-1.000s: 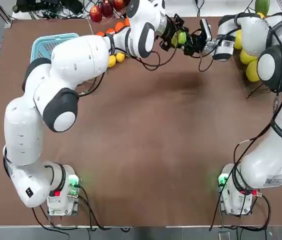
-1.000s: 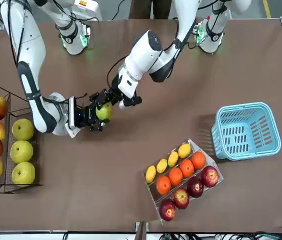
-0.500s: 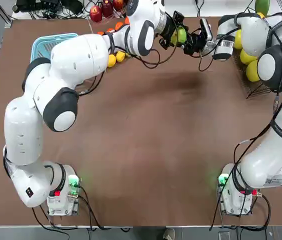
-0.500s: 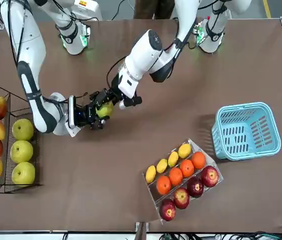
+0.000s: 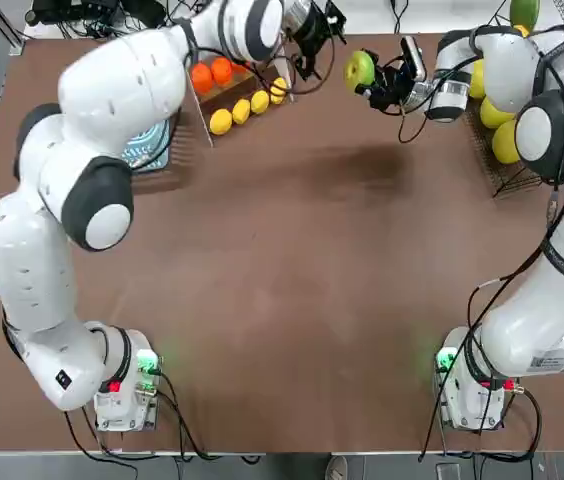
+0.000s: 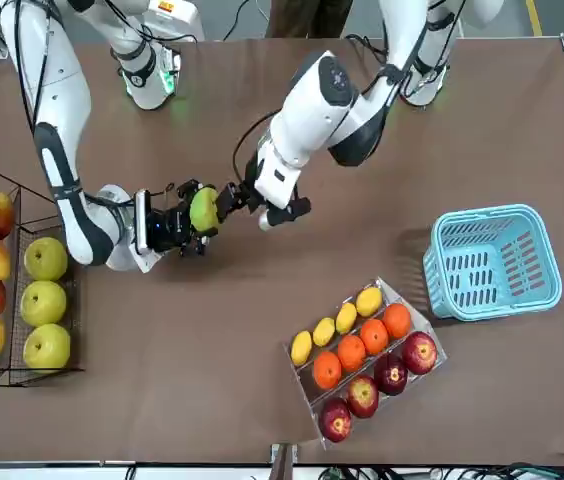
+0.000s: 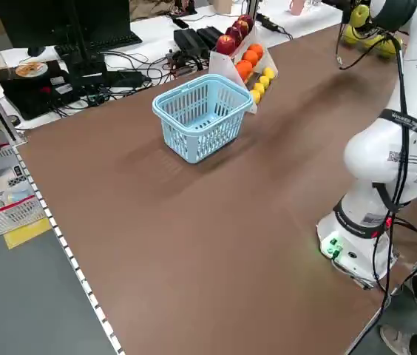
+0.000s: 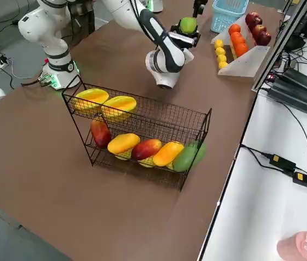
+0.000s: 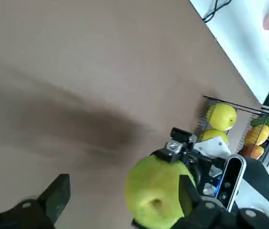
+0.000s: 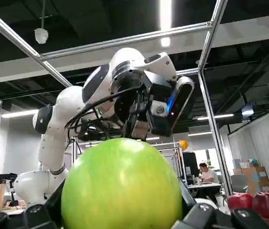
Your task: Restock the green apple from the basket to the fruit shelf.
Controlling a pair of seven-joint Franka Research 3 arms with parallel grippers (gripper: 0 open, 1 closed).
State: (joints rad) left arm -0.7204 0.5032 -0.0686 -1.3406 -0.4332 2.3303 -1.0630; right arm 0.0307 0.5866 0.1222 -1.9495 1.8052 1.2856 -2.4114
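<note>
Top view: left hand (image 5: 314, 28) has let go, fingers apart, and withdrawn, leaving the green apple (image 5: 359, 69) clamped in the right hand (image 5: 372, 80).

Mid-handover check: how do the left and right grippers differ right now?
The right gripper is shut on the green apple, held above the table; the left gripper is open and holds nothing, just beside the apple. The right gripper sits nearer the fruit shelf; the left gripper lies on the side toward the basket. Both hang above the table near its middle.
</note>
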